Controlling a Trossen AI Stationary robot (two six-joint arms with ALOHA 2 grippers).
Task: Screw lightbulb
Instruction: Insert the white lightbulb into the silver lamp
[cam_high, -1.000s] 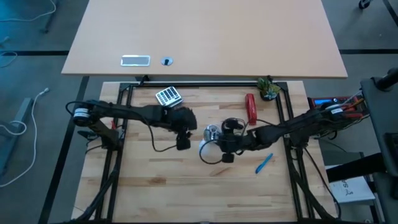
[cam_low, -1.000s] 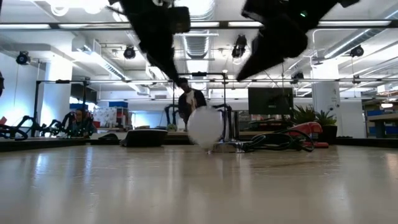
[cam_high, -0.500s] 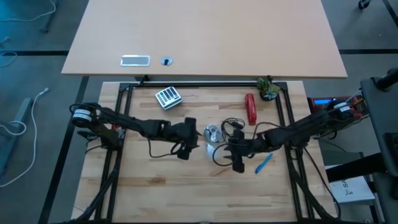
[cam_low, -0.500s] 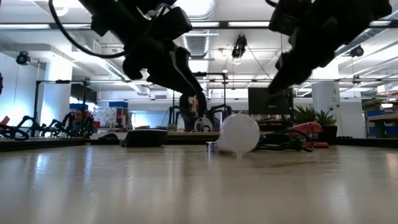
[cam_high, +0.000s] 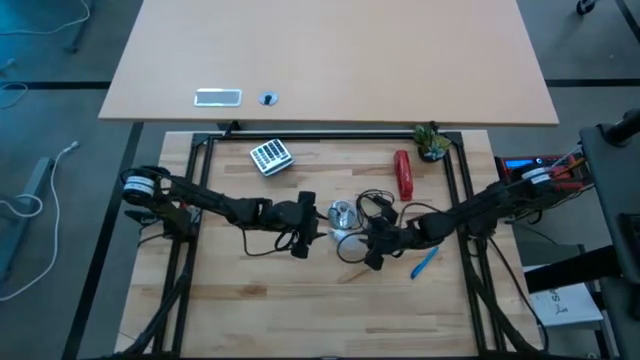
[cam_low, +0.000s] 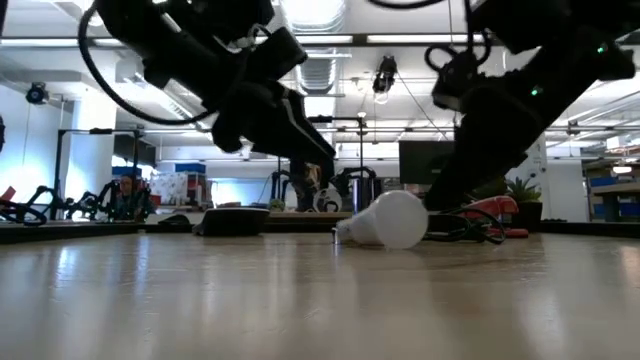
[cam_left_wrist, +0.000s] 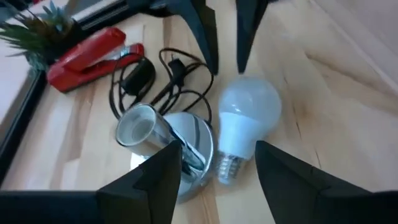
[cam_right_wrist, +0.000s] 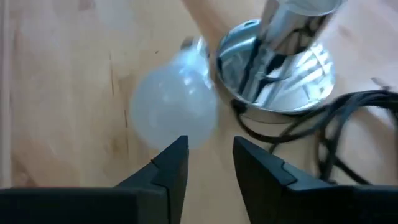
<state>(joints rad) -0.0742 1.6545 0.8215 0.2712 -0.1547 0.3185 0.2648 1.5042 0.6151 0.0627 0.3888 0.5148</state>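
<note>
From overhead I see the lightbulb (cam_high: 352, 241) lying on its side on the wooden table (cam_high: 250, 300) near the middle, free of both grippers, its screw end pointing toward the silver socket (cam_high: 341, 212) that sits just beside it at about eleven o'clock. The level camera confirms this: the lightbulb (cam_low: 390, 221) rests on the tabletop with its narrow end turned sideways. My left gripper (cam_high: 305, 243) sits low at the bulb's nine o'clock; through its wrist camera its two fingers stand well apart with nothing between them, the lightbulb (cam_left_wrist: 247, 119) ahead and the socket (cam_left_wrist: 163, 144) touching or nearly touching the bulb's thread. My right gripper (cam_high: 371, 252) sits at the bulb's four o'clock; its fingers are set narrow but parted, gripping nothing, with the frosted globe (cam_right_wrist: 176, 109) just ahead of the tips and the socket (cam_right_wrist: 277, 62) beyond. The socket's black cord (cam_high: 377, 203) coils at its two o'clock. Farther back lie a red stapler (cam_high: 403, 174) at one o'clock, a small plant (cam_high: 432, 143) beyond it, a calculator (cam_high: 269, 156) at eleven o'clock, and a blue pen (cam_high: 425, 262) at four o'clock under my right arm.
</note>
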